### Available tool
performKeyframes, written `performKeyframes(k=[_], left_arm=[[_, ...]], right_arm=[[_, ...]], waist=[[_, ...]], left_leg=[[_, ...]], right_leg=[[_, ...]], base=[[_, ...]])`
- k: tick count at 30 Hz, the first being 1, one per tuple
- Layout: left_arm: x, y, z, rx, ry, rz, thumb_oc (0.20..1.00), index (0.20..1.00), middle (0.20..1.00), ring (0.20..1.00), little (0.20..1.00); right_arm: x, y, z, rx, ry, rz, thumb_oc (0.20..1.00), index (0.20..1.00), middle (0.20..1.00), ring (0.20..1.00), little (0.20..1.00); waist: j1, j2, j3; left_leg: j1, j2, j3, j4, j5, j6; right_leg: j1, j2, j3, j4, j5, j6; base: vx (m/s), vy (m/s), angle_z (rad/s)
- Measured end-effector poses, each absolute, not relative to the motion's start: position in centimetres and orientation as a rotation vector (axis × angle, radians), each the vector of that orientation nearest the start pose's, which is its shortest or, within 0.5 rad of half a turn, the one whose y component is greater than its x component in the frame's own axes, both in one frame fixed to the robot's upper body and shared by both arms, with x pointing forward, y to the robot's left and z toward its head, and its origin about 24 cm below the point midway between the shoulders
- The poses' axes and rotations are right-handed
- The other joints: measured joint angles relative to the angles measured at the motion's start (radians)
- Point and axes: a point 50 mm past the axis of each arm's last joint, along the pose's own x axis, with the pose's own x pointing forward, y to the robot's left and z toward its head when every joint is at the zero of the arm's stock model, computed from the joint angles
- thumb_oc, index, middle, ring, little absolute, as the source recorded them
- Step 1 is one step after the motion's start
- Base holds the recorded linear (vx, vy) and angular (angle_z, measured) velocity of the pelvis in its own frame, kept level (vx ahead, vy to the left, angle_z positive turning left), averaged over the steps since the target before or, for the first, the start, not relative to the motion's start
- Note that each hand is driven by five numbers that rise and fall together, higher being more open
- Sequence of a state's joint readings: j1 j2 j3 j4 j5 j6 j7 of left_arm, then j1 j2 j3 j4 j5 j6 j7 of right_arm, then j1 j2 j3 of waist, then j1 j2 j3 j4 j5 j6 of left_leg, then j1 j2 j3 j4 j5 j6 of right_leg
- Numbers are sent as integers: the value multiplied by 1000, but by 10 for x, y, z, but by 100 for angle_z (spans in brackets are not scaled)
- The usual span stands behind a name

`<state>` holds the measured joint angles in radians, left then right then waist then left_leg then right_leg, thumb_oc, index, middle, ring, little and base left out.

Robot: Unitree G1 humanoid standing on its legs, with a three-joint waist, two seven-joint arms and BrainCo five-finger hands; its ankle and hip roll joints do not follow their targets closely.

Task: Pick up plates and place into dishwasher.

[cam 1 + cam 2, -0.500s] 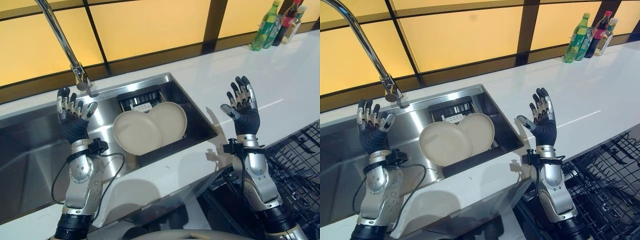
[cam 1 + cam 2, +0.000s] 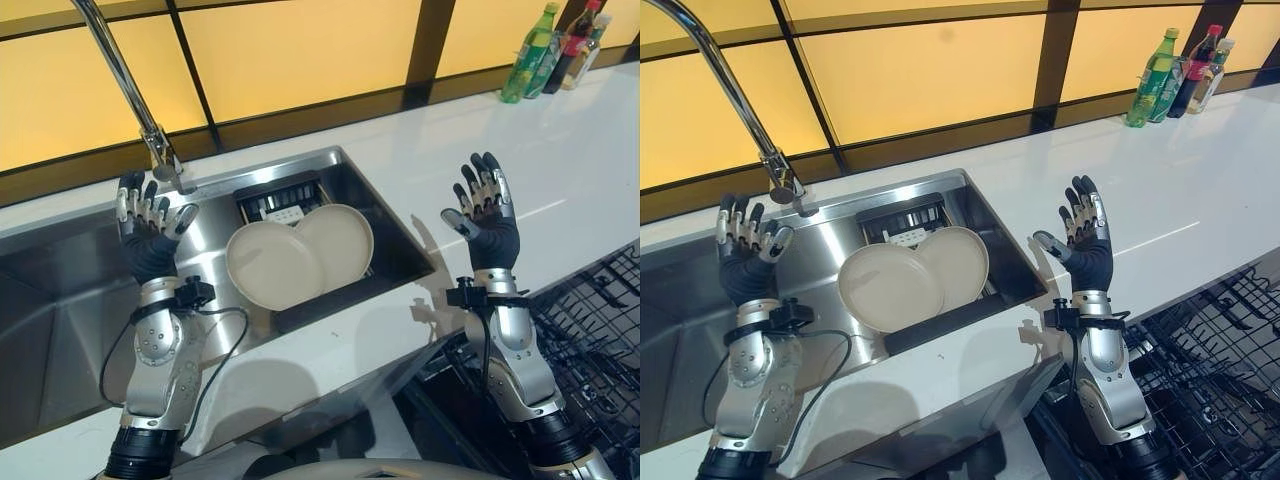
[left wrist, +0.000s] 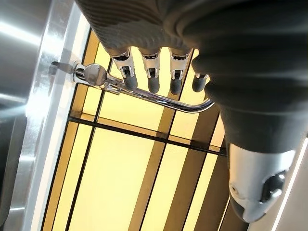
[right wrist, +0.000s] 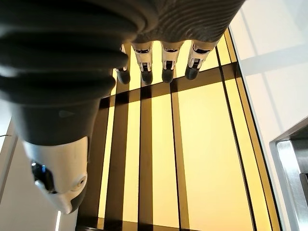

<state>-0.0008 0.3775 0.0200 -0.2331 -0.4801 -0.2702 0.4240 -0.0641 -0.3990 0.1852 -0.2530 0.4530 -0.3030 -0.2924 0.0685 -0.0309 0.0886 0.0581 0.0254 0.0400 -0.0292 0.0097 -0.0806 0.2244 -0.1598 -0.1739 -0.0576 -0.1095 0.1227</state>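
Two cream plates lie overlapping in the steel sink (image 2: 390, 215): the front plate (image 2: 272, 266) partly covers the rear plate (image 2: 343, 240), both leaning on a dark rack. My left hand (image 2: 148, 228) is raised over the sink's left part, fingers straight and spread, holding nothing. My right hand (image 2: 485, 215) is raised above the white counter to the right of the sink, also open and empty. The black wire dishwasher rack (image 2: 590, 320) stands open at the lower right, beside my right arm.
A tall chrome tap (image 2: 130, 90) rises behind the sink, close to my left hand. Several bottles (image 2: 548, 40) stand at the counter's far right corner. The white counter (image 2: 560, 170) runs along the right side. Yellow wall panels back the scene.
My left hand has shifted slightly to the right, closer to the tap. The right hand and the plates have not moved.
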Motion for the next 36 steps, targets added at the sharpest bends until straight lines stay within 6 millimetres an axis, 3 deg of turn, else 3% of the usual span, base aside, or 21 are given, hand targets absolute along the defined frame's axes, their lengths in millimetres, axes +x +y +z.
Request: performKeyframes(k=[3,8,13,17,28,36], left_arm=[[238,229,135,-116,-484,338,1000,1000,1000,1000,1000],[243,239,145,259,-525,345,1000,1000,1000,1000,1000],[250,287,140,844,-444,458,1000,1000,1000,1000,1000],[249,311,134,1084,-364,491,1000,1000,1000,1000,1000],[238,320,121,1524,-331,366,1000,1000,1000,1000,1000],[232,305,99,1730,-368,112,1000,1000,1000,1000,1000]], right_arm=[[247,-174,137,185,-489,-7,1000,1000,1000,1000,1000],[247,-176,138,177,-494,-3,1000,1000,1000,1000,1000],[248,-179,138,160,-475,4,1000,1000,1000,1000,1000],[249,-182,138,161,-463,12,1000,1000,1000,1000,1000],[248,-192,135,159,-434,9,1000,1000,1000,1000,1000],[249,-198,128,131,-386,21,1000,1000,1000,1000,1000]], waist=[[-1,0,-1],[-2,6,-11],[-12,21,-33],[-27,28,-38],[-30,48,-42],[-29,58,-36]], left_leg=[[0,0,0,-1,0,0],[6,0,1,-17,10,1],[22,2,10,-41,20,1],[33,4,14,-57,29,1],[34,2,14,-58,29,1],[33,1,14,-58,29,1]], right_leg=[[0,0,0,0,0,0],[-1,-1,0,0,0,0],[-2,-1,3,-1,0,0],[-2,-1,5,-2,0,0],[-2,0,6,-2,0,0],[-3,-1,6,-2,0,0]], base=[[0,0,0],[29,25,0],[37,40,-5],[36,41,-1],[63,46,0],[78,65,0]])
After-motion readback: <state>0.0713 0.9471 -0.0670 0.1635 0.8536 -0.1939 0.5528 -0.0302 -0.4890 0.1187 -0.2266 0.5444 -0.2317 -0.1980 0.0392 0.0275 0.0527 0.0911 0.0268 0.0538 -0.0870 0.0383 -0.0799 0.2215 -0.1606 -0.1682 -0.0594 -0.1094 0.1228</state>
